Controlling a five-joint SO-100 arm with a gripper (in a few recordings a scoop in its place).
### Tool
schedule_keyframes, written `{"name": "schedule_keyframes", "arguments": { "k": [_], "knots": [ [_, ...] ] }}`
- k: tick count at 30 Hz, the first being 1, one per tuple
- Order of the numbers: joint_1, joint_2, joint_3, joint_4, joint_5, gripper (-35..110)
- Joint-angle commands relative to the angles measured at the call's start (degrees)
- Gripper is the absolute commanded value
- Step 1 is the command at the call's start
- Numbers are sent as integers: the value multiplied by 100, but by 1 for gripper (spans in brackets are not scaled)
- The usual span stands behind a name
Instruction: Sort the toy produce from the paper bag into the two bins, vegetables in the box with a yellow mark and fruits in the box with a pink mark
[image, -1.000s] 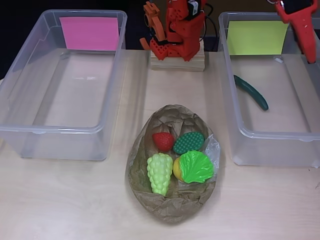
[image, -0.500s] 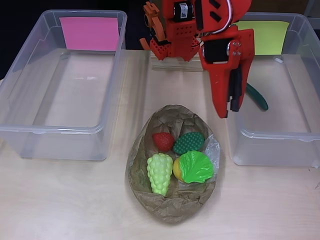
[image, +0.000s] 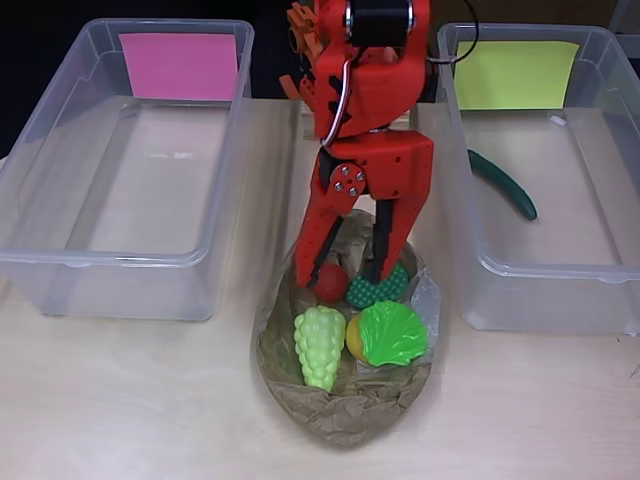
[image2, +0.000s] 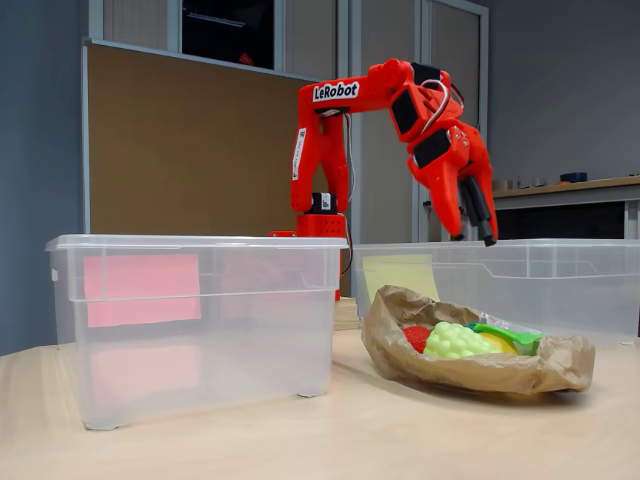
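The crumpled paper bag (image: 345, 412) lies open at the table's front middle. In it lie a red strawberry (image: 328, 284), a dark green bumpy piece (image: 387, 288), pale green grapes (image: 319, 346), a bright green lettuce leaf (image: 392, 334) and a yellow piece (image: 353, 338). My red gripper (image: 340, 272) hangs open over the strawberry, a finger on each side in the overhead view. The fixed view shows the gripper (image2: 477, 236) well above the bag (image2: 470, 366). The pink mark (image: 178, 66) is on the left bin (image: 100, 262), the yellow mark (image: 515, 75) on the right bin (image: 550, 270), where a green cucumber (image: 503, 185) lies.
The arm's base (image: 355, 125) stands on a wooden block between the two bins at the back. Bare table runs along the front on both sides of the bag. Both bins have tall clear walls close to the bag.
The arm swung from over the right bin to the left and forward, and now hangs over the bag. Its fingers are about as far apart as before. The toys have not moved.
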Motion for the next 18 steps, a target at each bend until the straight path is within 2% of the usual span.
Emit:
{"name": "schedule_keyframes", "arguments": {
  "k": [1, 10, 15, 18],
  "knots": [
    [9, -343, -396, -70, 123, 29],
    [-360, -1125, -642, -439, 1222, 28],
    [-729, -1187, -527, -536, 2716, 47],
    [-870, -1187, -396, -668, 3437, 51]
  ]
}}
